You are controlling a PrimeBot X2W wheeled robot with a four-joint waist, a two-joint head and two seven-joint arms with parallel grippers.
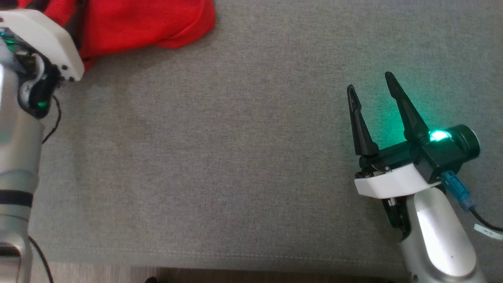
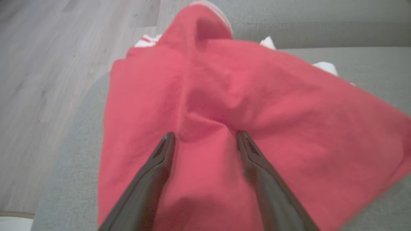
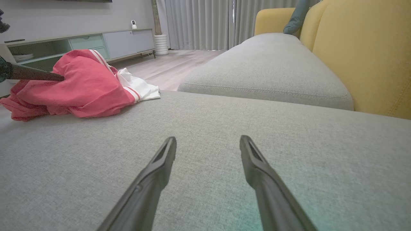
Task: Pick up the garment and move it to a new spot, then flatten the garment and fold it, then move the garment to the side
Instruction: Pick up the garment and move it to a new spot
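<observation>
Red garment (image 1: 149, 23) cut off at head-view top; L hand (image 2: 205, 138) spread wide, tips on it. R hand (image 1: 368, 81) spread, empty, over grey sofa cushion (image 1: 235, 157).

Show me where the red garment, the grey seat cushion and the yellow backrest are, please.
red garment (image 3: 80, 86): right wrist view, middle of the crumpled red heap.
grey seat cushion (image 1: 235, 157): head view, bare fabric near its middle.
yellow backrest (image 3: 362, 54): right wrist view, its flat front face.

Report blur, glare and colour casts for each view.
Head view: green light by the right gripper tints the grey cushion. Left wrist view: the red garment is soft and blurred. Right wrist view: sharp, evenly lit, faint green tint low down.
</observation>
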